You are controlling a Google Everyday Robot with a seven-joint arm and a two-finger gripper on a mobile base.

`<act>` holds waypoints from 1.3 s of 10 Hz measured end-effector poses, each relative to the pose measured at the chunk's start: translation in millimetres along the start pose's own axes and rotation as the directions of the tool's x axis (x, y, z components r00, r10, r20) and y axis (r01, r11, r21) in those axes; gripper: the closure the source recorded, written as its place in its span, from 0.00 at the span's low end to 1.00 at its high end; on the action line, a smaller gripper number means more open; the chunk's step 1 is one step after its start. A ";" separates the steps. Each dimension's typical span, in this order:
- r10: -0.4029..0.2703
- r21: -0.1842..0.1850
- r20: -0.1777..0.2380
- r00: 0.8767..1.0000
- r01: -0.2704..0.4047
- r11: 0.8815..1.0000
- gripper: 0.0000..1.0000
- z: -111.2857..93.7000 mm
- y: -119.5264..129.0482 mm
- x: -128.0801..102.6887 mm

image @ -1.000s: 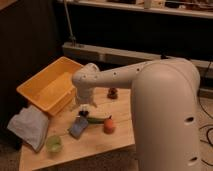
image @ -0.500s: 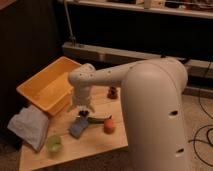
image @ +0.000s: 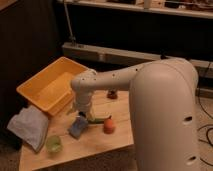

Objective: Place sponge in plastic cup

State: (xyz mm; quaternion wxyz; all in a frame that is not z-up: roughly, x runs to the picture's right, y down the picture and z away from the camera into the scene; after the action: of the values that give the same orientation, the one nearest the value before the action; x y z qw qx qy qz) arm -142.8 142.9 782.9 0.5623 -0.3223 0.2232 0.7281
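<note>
Pincer (image: 81,113) hovering released just above sponge (image: 78,127).
I see the plastic cup (image: 53,144) standing on the counter (image: 97,142) nearer its front edge, apart from the sponge.

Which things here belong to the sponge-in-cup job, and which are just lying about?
Job: sponge; plastic cup; hand, just above the sponge.
Lying about: yellow tub; grey cloth; orange object; small dark object.
</note>
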 end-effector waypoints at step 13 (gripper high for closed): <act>0.204 -0.084 0.011 0.979 -0.203 0.976 0.20 17.0 -41.8 5.5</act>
State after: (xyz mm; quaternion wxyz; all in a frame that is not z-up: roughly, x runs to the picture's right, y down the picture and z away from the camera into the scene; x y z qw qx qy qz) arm -107.2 169.5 792.2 0.4732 -0.3136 0.2195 0.7935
